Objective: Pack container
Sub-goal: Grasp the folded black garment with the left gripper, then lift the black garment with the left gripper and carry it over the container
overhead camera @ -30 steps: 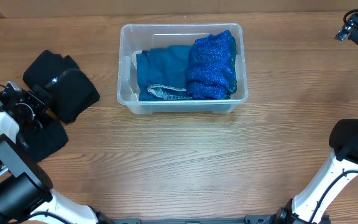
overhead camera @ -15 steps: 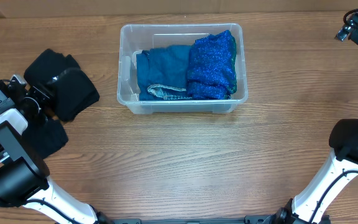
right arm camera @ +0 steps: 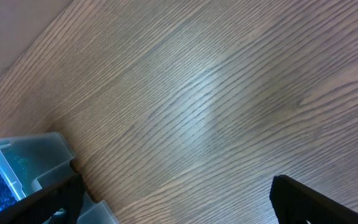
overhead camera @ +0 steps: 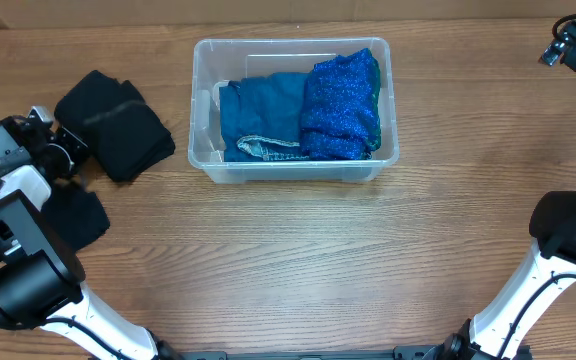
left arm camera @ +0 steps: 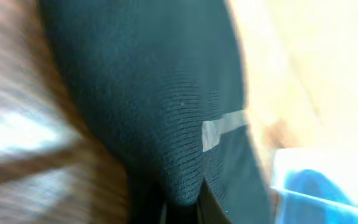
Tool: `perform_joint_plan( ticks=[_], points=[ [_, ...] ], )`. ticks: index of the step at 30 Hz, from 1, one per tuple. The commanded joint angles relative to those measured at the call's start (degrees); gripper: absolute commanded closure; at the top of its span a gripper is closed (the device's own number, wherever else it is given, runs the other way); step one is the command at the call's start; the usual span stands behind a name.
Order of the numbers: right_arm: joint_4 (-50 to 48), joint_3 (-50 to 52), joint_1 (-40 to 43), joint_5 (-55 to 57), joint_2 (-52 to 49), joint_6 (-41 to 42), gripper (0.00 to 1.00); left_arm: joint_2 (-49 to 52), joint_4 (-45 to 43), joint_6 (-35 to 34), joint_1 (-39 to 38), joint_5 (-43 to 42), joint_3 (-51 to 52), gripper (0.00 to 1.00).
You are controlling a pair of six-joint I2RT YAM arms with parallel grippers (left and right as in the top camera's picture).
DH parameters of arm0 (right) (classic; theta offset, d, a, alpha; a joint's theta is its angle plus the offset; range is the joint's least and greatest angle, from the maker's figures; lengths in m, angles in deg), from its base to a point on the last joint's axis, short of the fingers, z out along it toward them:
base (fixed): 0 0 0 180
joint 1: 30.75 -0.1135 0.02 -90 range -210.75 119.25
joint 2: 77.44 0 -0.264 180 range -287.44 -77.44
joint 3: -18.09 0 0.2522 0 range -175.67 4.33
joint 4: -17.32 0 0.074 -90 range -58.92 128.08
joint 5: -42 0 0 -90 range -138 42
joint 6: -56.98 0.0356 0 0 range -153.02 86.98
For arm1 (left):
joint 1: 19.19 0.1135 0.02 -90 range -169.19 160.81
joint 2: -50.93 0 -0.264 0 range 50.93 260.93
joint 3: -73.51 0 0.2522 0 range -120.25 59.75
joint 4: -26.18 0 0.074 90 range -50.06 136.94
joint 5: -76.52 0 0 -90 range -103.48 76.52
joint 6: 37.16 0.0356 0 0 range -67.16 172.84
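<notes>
The clear container (overhead camera: pixel 294 173) sits at the table's middle back. It holds a folded teal cloth (overhead camera: pixel 263 110) and a sparkly blue cloth (overhead camera: pixel 343 100). A black knit garment (overhead camera: pixel 118 125) lies left of it, and my left gripper (overhead camera: pixel 68 152) is shut on its near edge. In the left wrist view the black garment (left arm camera: pixel 160 93) with a grey tag (left arm camera: pixel 224 132) fills the frame, pinched at my left gripper (left arm camera: pixel 182 210). Beyond it shows the container (left arm camera: pixel 328 186). My right gripper (overhead camera: pixel 566 45) hangs open at the far right; in its wrist view the right gripper (right arm camera: pixel 179 208) is over bare wood.
A second black cloth piece (overhead camera: pixel 76 220) lies on the table near the left arm's base. The right wrist view catches a corner of the container (right arm camera: pixel 23 165) at lower left. The wooden tabletop (overhead camera: pixel 298 260) stretches in front of the bin.
My left gripper has shut on the black garment's edge and moved up and right; the garment has shifted toward the container. The right arm has not moved.
</notes>
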Motion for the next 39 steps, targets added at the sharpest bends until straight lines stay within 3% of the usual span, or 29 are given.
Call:
perform_joint_plan(
  ticks=[1, 8, 11, 19, 25, 29, 39],
  points=[
    [-0.15, -1.53, -0.11, -0.02, 2.03, 0.02, 0.0, -3.63, 5.84, -2.78, -0.42, -9.79, -9.01, 0.96],
    [-0.15, -1.53, -0.11, -0.02, 2.03, 0.02, 0.0, -11.02, 28.81, 4.68, -1.9, -11.65, -28.72, 0.96],
    [-0.15, -1.53, -0.11, -0.02, 2.03, 0.02, 0.0, -13.62, 32.48, 5.11, -3.96, -13.62, -34.62, 0.96],
    [-0.15, -1.53, -0.11, -0.02, 2.03, 0.02, 0.0, -18.25, 27.85, 0.74, -18.43, -17.11, -39.39, 0.96],
    [-0.15, -1.53, -0.11, -0.02, 2.03, 0.02, 0.0, -16.57, 16.41, -6.36, -35.19, -10.82, -39.39, 0.96],
    [-0.15, -1.53, -0.11, -0.02, 2.03, 0.02, 0.0, -13.75, 14.01, -7.61, -41.75, -10.82, -39.39, 0.96],
    [-0.15, -1.53, -0.11, -0.02, 2.03, 0.02, 0.0, -3.04, 16.5, -11.93, -44.78, -8.9, -39.36, 0.96]
  ],
)
